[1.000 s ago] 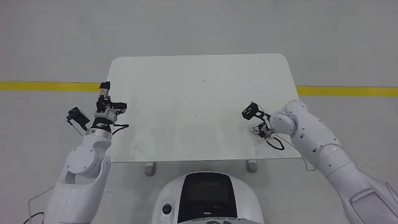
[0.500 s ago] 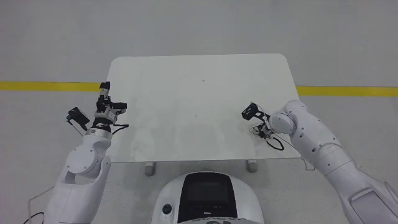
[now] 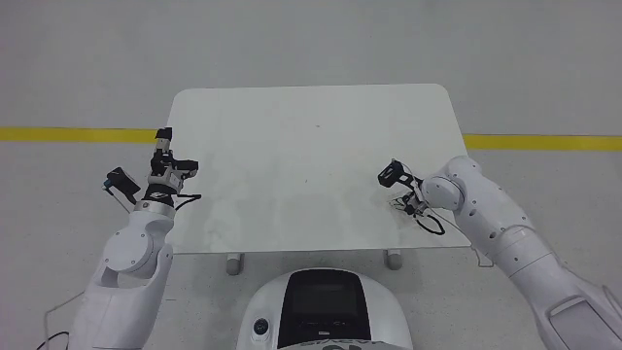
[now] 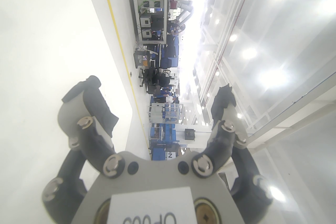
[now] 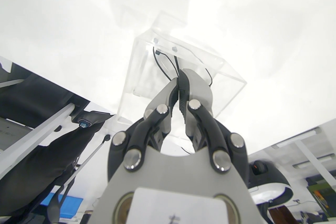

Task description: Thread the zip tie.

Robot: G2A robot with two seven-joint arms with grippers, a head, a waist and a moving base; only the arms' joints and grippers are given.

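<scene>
thin black plastic zip tie point(image 5: 157, 53): at clear acrylic box point(image 5: 225, 83), near right of white tabletop point(image 3: 311, 146) | handling: likely light, springy, slick; pinch strand near its tip | right gripper point(image 5: 179, 82): fingers closed on tie | left gripper point(image 4: 157, 86): fingers wide, tabletop's left edge
</scene>
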